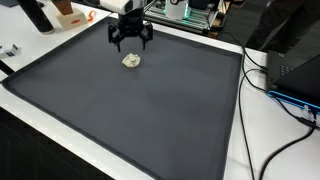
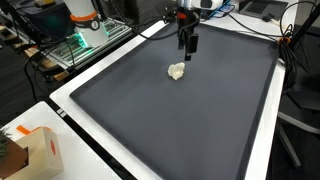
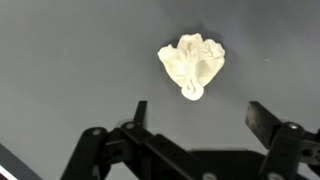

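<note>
A small crumpled white wad (image 1: pixel 132 60), like tissue or cloth, lies on the dark grey mat (image 1: pixel 130 110). It also shows in the other exterior view (image 2: pixel 177 71) and in the wrist view (image 3: pixel 193 65). My gripper (image 1: pixel 130 43) hangs above the mat just behind the wad, clear of it, in both exterior views (image 2: pixel 188 52). In the wrist view the two fingers (image 3: pixel 200 118) are spread wide with nothing between them, and the wad lies beyond the fingertips.
The mat covers a white table (image 1: pixel 235 120). Cables (image 1: pixel 285 100) and a dark laptop lie along one side. An orange-and-white object (image 1: pixel 70 14) and equipment stand at the back. A cardboard box (image 2: pixel 40 150) sits at a table corner.
</note>
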Robot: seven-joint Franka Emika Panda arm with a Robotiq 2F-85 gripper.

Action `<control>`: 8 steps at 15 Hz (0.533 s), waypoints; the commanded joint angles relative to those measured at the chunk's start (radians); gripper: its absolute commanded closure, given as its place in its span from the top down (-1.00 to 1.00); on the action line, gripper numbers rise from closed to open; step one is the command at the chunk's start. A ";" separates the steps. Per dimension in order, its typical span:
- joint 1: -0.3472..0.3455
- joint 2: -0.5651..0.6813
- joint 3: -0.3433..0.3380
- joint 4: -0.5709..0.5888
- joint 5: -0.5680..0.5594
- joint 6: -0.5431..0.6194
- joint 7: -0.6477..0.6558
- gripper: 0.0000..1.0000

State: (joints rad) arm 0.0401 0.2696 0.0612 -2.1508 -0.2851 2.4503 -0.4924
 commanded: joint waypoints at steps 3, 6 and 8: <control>-0.020 -0.127 0.033 -0.025 0.130 -0.071 -0.011 1.00; -0.045 -0.184 0.033 -0.027 0.319 -0.083 -0.066 1.00; -0.065 -0.212 0.015 -0.017 0.451 -0.113 -0.091 1.00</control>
State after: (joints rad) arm 0.0148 0.1184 0.0816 -2.1508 0.0071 2.3857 -0.5319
